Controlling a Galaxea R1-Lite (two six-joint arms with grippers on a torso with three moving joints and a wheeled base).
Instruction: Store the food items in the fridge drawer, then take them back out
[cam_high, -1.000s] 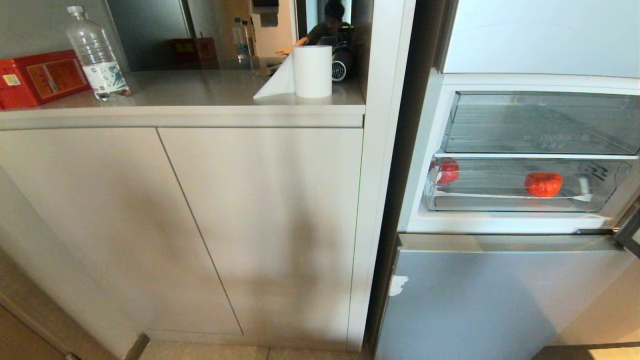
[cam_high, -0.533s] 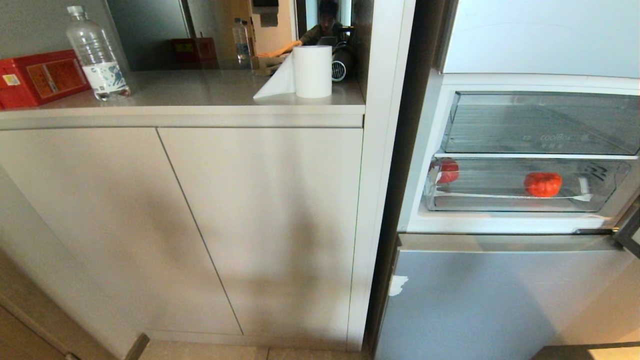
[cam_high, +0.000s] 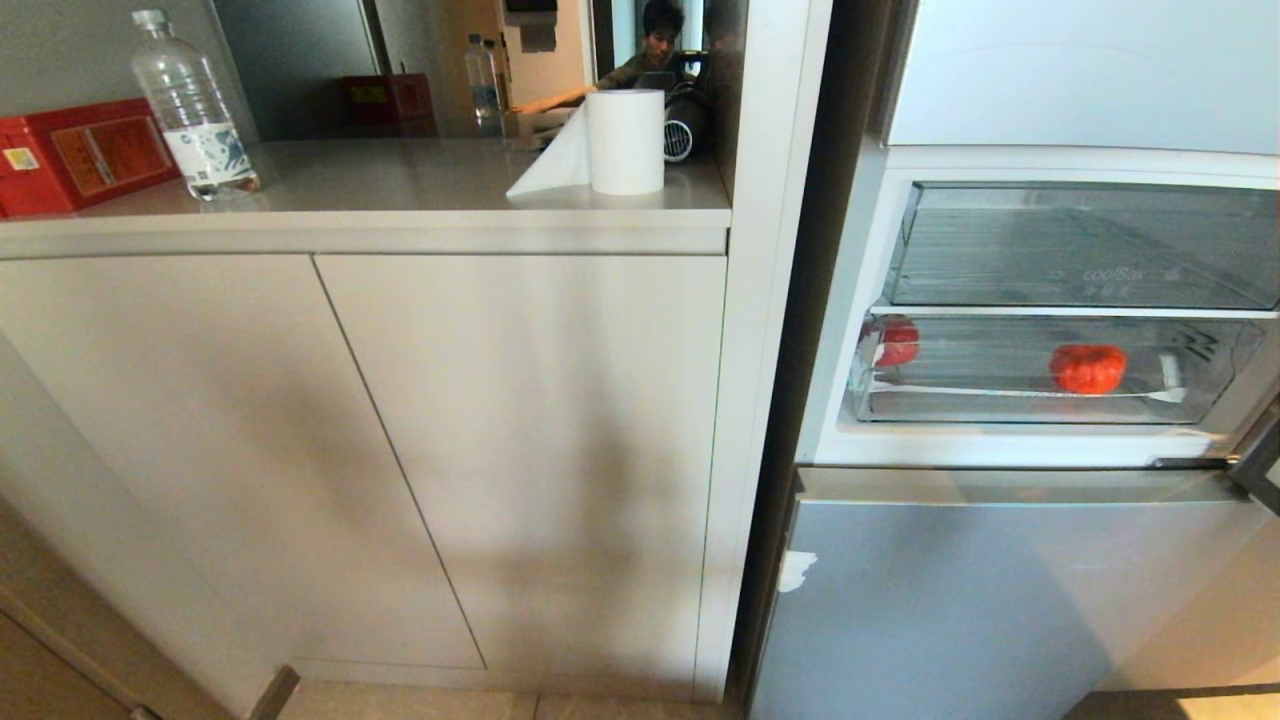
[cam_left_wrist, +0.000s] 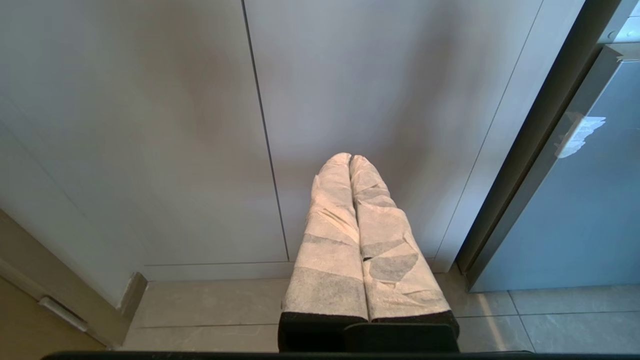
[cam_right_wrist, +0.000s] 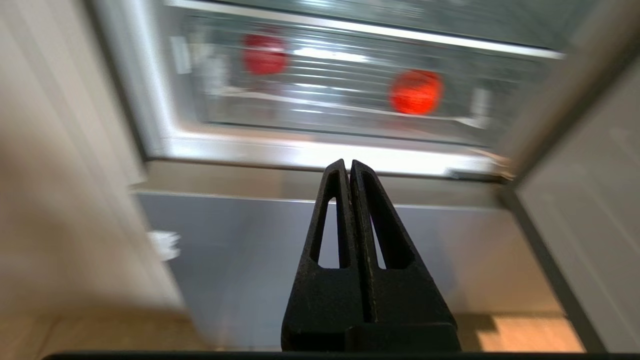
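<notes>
While left tool (cam_left_wrist: 350, 159) hangs closed by cabinet, right tool (cam_right_wrist: 348, 164) closed, empty, aimed below fridge drawer (cam_right_wrist: 350, 107).

Soft, even indoor light. A broad dim shadow falls across the cabinet doors (cam_high: 400, 450). The fridge drawer (cam_right_wrist: 350, 95) glares white and smears with motion blur in the right wrist view; straight edges bow outward.
</notes>
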